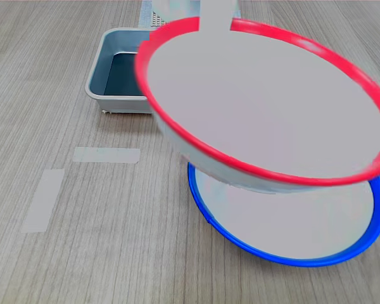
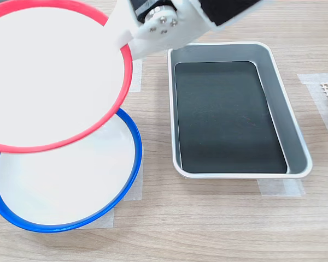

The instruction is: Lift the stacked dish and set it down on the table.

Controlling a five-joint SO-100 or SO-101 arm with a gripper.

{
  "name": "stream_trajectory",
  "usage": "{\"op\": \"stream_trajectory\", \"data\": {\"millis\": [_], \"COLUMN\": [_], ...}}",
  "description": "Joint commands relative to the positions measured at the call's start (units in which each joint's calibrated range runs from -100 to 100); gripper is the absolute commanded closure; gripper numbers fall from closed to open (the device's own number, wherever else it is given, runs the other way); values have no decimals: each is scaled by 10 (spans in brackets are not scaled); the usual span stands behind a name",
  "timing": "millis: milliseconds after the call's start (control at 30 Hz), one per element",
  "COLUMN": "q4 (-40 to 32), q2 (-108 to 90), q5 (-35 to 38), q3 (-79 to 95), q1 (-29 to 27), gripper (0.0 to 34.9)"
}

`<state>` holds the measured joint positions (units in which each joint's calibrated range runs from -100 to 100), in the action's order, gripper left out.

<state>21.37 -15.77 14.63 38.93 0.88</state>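
Taking the blue-rimmed plate [image 2: 65, 191] as the landmark and reading from the second exterior view's left: the stacked dish [image 2: 49, 76], red-rimmed with a pale centre, is held up in the air above the blue-rimmed plate and tilted. It covers the landmark's far half, so only the near arc of the blue rim shows. In the first exterior view the red-rimmed dish [image 1: 266, 101] likewise hangs clear of the blue-rimmed plate [image 1: 291, 221], with a visible gap between the two rims.

The gripper [image 2: 132, 41] pinches the red rim at the dish's edge in the second exterior view, one white finger lying over the rim; its body runs up out of the picture.

To the right of the blue-rimmed plate in the second exterior view comes a strip of bare desk [image 2: 208, 218], then the grey tray [image 2: 295, 136], well apart from the blue rim. In front of plate and tray the desk lies open. In the first exterior view, two pale tape strips [image 1: 106, 154] lie on open desk to the left of the blue-rimmed plate.
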Motion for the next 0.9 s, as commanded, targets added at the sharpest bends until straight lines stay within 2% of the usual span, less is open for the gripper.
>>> {"op": "stream_trajectory", "data": {"millis": [0,267,367,867], "q4": [-30,-55,-56,-90], "q2": [-36,-2,25,135], "q5": [-1,36,51,60], "q3": [14,46,51,10], "q1": [-64,-173,-197,-194], "gripper": [349,349,349,349]}}
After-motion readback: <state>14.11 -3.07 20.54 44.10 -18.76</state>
